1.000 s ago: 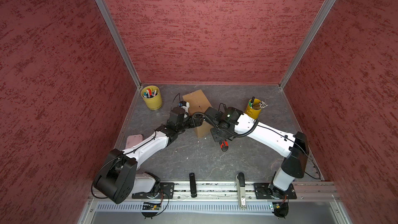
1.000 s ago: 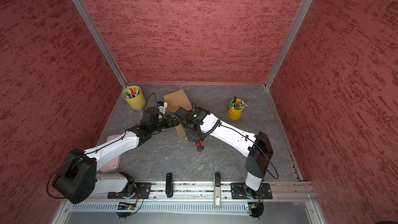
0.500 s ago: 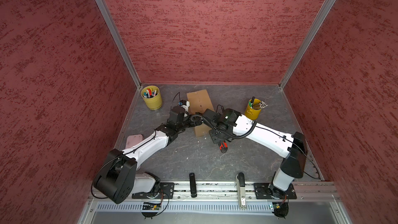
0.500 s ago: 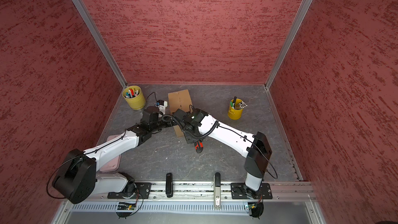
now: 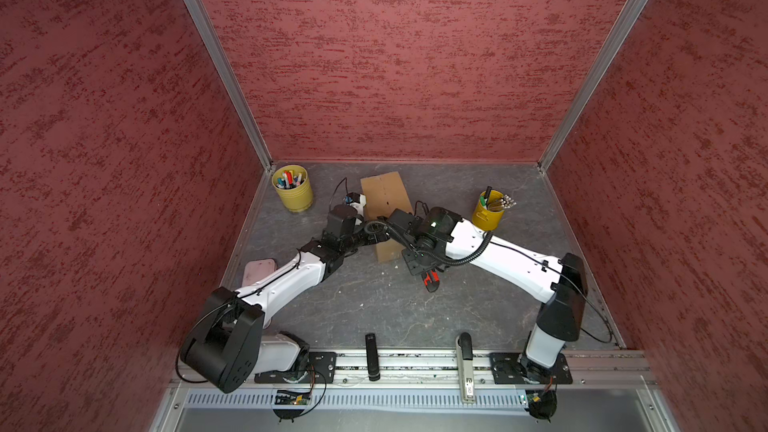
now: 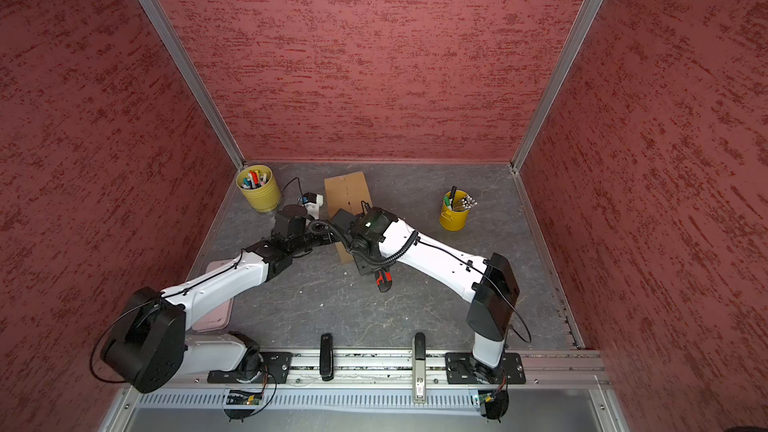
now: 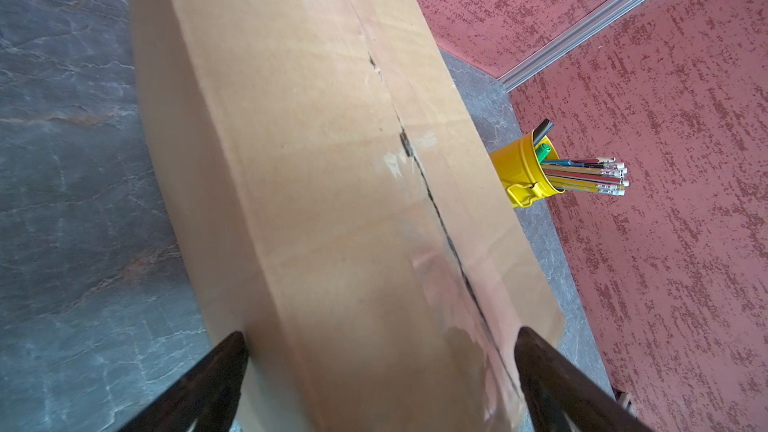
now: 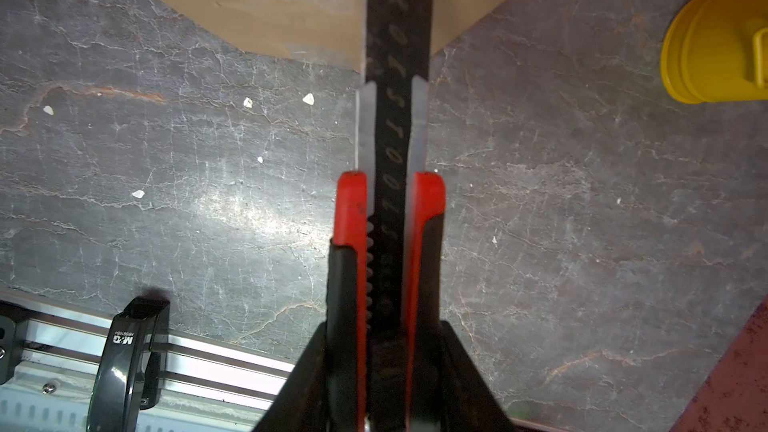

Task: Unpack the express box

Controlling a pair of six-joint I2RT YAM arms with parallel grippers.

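— So, where does the express box lie for you?

— Flat on your desk, toward the back wall. It sits between the yellow cup of markers and the yellow cup of pencils and touches neither. Its long side runs roughly front to back, and the taped centre seam faces up.

— And your left pincer?

— Spread wide. In the left wrist view the box's near end fills the gap between its fingers. One finger is against the side wall and the other is at the opposite edge, just past the seam. You cannot tell whether they press on the cardboard.

— Your right pincer?

— Pinching a red-and-black utility knife by the handle, with the dark blade slid out. In the right wrist view the blade reaches over the box's corner, though you cannot tell whether it touches. In both top views this pincer hangs just beside the box's front end, and the handle's tail points toward the front rail.
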